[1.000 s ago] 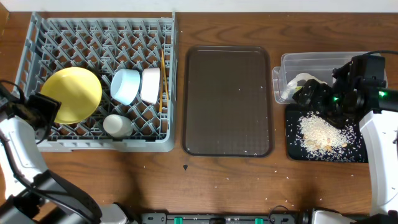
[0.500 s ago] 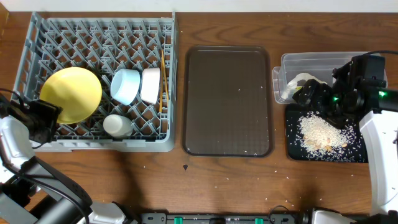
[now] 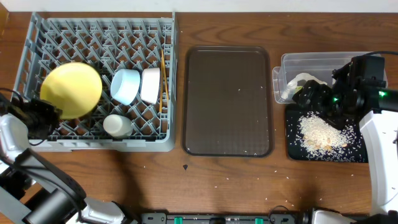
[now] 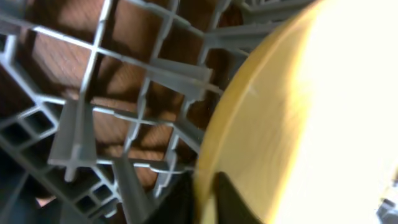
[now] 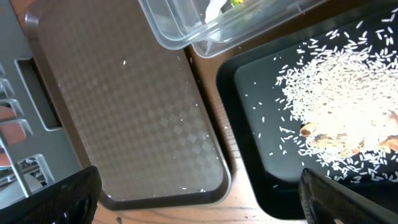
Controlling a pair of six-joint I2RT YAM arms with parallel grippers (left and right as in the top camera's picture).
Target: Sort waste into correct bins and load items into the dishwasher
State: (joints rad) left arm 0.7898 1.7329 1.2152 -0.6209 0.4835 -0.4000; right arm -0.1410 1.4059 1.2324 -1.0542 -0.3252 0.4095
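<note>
The grey dishwasher rack (image 3: 99,37) holds a yellow plate (image 3: 71,87), a light blue bowl (image 3: 124,85), a white bowl (image 3: 150,85), a cream cup (image 3: 117,126) and chopsticks (image 3: 163,78). At the rack's left front my left gripper (image 3: 45,115) is shut on the plate's lower rim; in the left wrist view the plate (image 4: 280,124) sits between the dark fingers of the gripper (image 4: 205,194). My right gripper (image 3: 314,96) hangs open where the clear tub (image 3: 311,61) meets the black tray (image 3: 323,154). Rice (image 3: 320,134) lies in the black tray. White paper (image 3: 301,81) lies in the tub.
A dark brown serving tray (image 3: 227,102) lies between the rack and the bins, with a few grains on it. Stray grains dot the wooden table near the front edge. In the right wrist view the open gripper (image 5: 205,199) spans the serving tray's corner (image 5: 211,180) and the black tray (image 5: 261,155).
My left gripper has shut on the plate's rim. The plate has tipped slightly up and toward the back of the rack. The right arm has not moved.
</note>
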